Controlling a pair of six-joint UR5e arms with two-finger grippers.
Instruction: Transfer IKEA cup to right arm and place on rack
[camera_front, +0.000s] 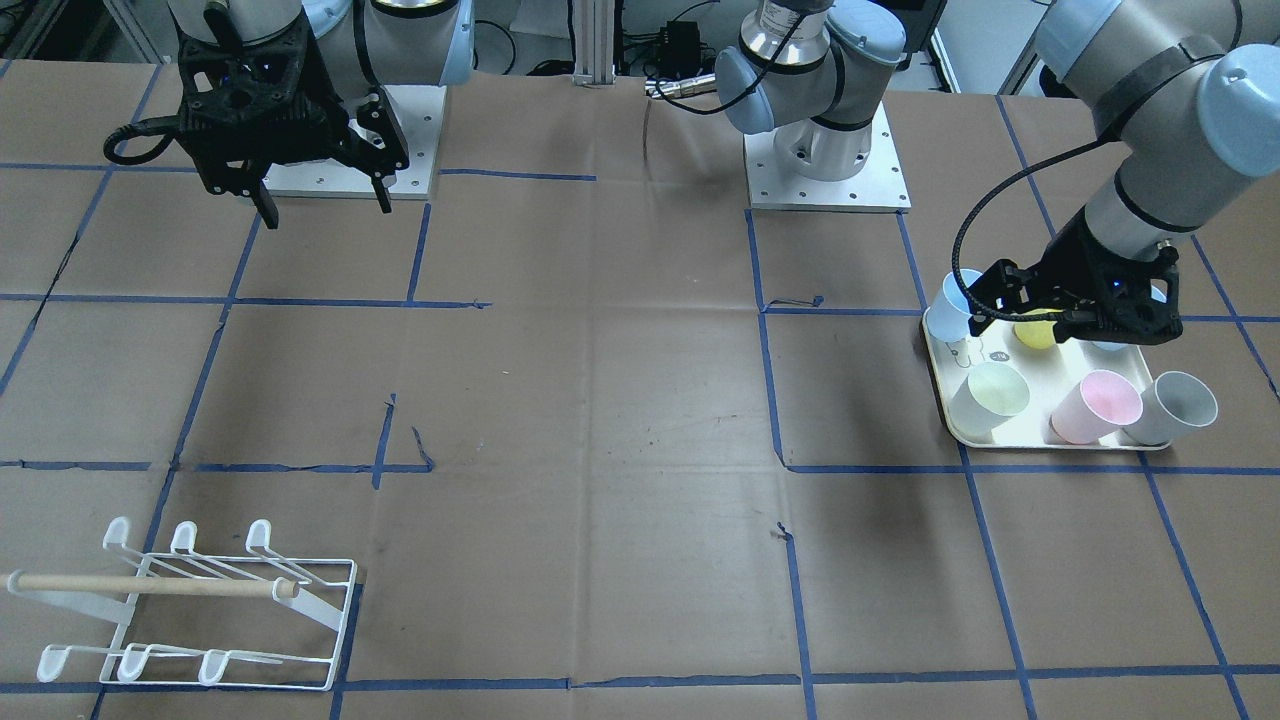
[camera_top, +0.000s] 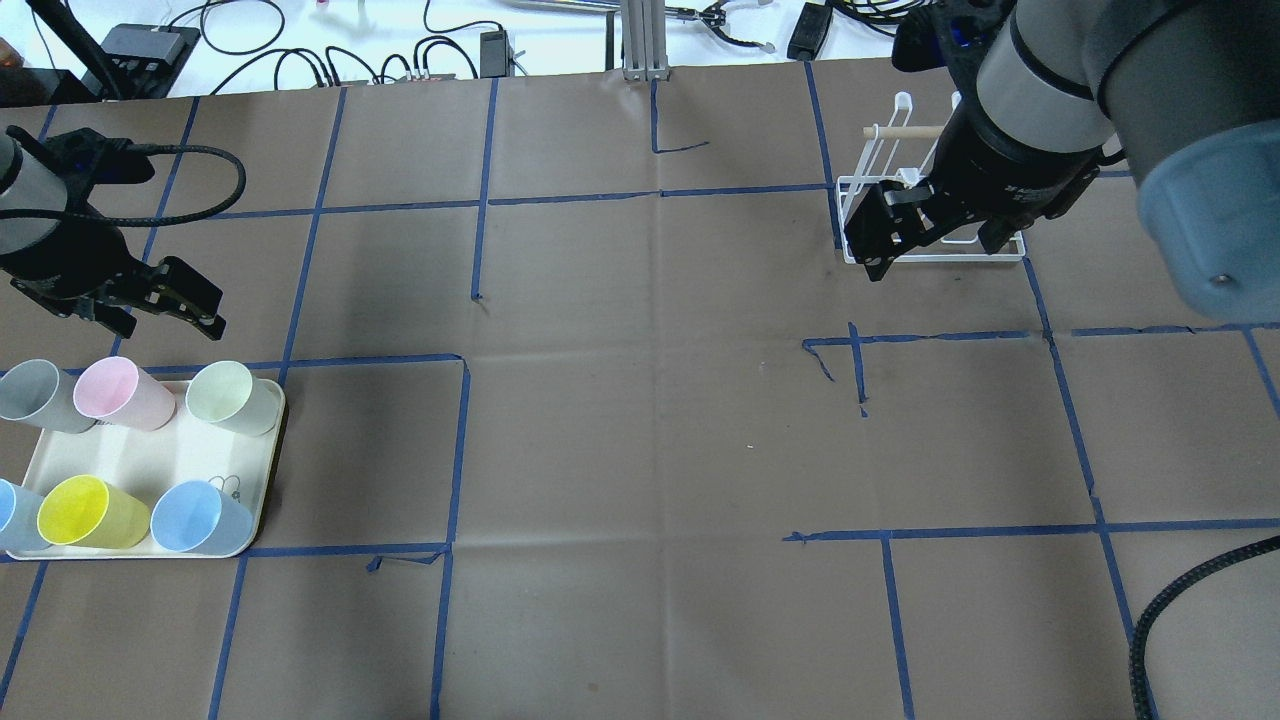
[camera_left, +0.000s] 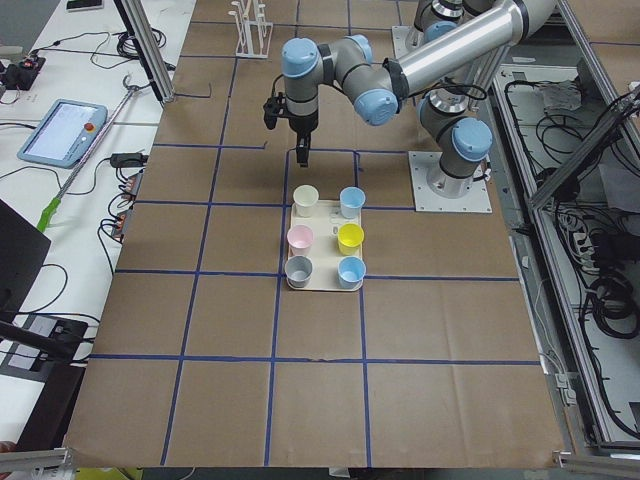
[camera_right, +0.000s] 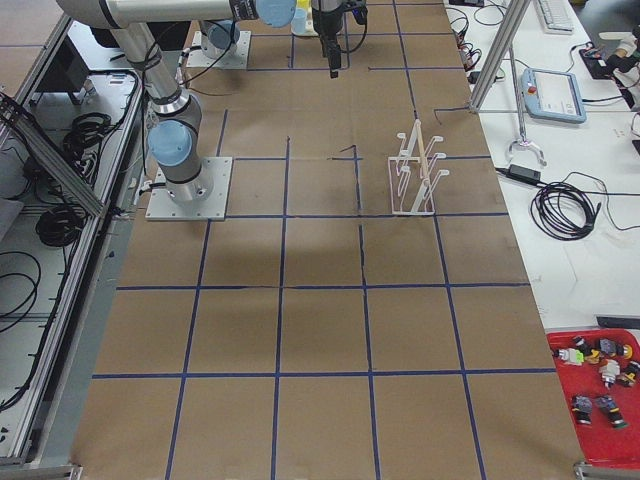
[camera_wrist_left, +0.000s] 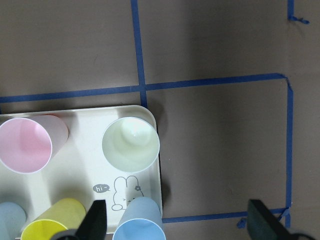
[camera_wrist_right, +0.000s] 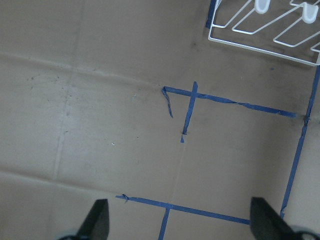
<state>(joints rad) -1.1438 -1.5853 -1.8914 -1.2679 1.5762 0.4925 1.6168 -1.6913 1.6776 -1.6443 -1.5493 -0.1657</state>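
Several plastic cups stand on a cream tray (camera_top: 150, 460): grey (camera_top: 30, 395), pink (camera_top: 120, 392), pale green (camera_top: 232, 397), yellow (camera_top: 90, 512) and two blue (camera_top: 200, 518). My left gripper (camera_top: 150, 310) hangs open and empty above the tray's far edge. In the left wrist view (camera_wrist_left: 180, 225) the pale green cup (camera_wrist_left: 131, 144) lies ahead of its fingers. My right gripper (camera_top: 935, 255) is open and empty, high above the table near the white wire rack (camera_top: 848, 200). The rack (camera_front: 200, 610) holds no cup.
The tray (camera_front: 1040, 375) has a bunny drawing and sits near the left arm's base. Brown paper with blue tape lines covers the table. The rack's corner shows at the top right of the right wrist view (camera_wrist_right: 265, 30).
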